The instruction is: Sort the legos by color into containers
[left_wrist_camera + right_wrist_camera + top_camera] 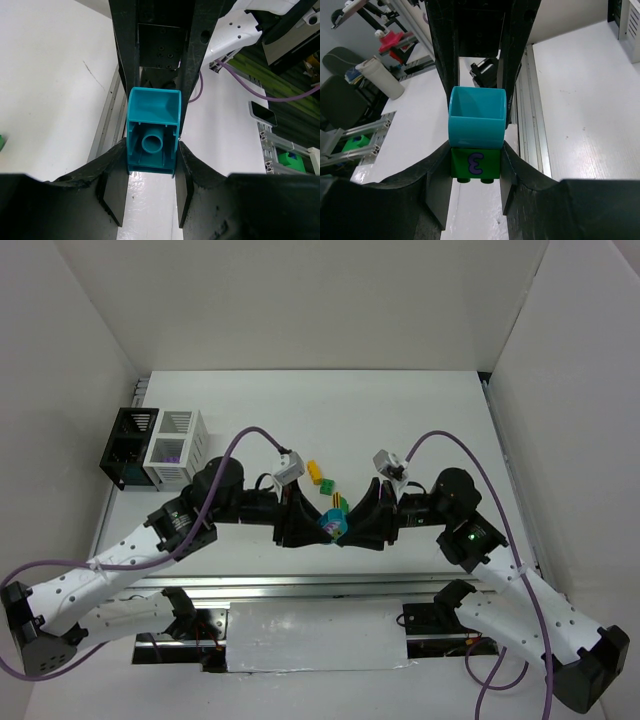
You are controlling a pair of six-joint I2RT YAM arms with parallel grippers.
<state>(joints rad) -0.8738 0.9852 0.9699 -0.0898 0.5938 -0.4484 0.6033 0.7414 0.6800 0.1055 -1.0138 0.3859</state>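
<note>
A teal brick (152, 132) is sticking to a green brick (475, 163) marked 3. The black bin (128, 445) and white bin (178, 443) are standing adjoined.

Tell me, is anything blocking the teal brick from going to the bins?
Nothing loose lies between the teal brick and the bins. But a green brick is stuck to it, pinched by the right gripper. The left gripper holds the teal one.

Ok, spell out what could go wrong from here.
1. The left fingers pinch only the near end of the teal brick. If it is pulled off the green brick, it may slip out.
2. The right fingers hold the green brick just at their tips, so it could twist or drop.
3. A dropped brick could scatter the loose bricks nearby.
</note>
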